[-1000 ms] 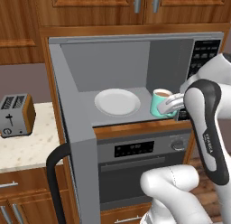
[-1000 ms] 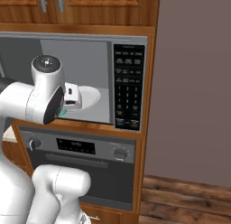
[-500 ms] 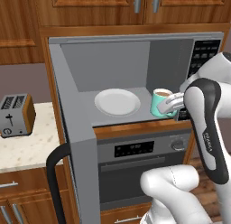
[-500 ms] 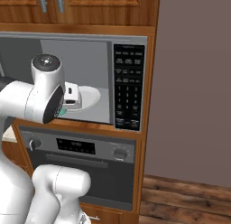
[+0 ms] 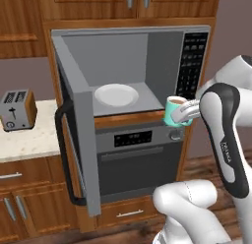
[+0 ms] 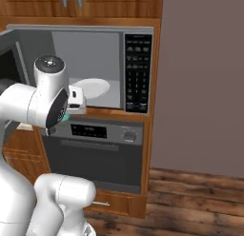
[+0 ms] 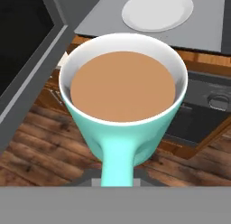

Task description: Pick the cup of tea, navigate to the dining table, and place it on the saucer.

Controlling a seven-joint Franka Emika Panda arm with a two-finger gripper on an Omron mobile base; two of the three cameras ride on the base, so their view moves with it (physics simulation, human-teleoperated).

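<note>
One cup of tea, held by pincer.
Handle clamped in the closed pincer; cup upright, outside the open microwave, white plate inside.

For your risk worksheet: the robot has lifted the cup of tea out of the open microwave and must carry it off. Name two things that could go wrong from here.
1. The cup of tea is filled close to its rim; a tilt or jolt could slop it onto the wooden floor.
2. The gripper grips it by the handle alone, with no support underneath, so it might twist or slip. The open microwave door also juts out close beside the arm.
</note>
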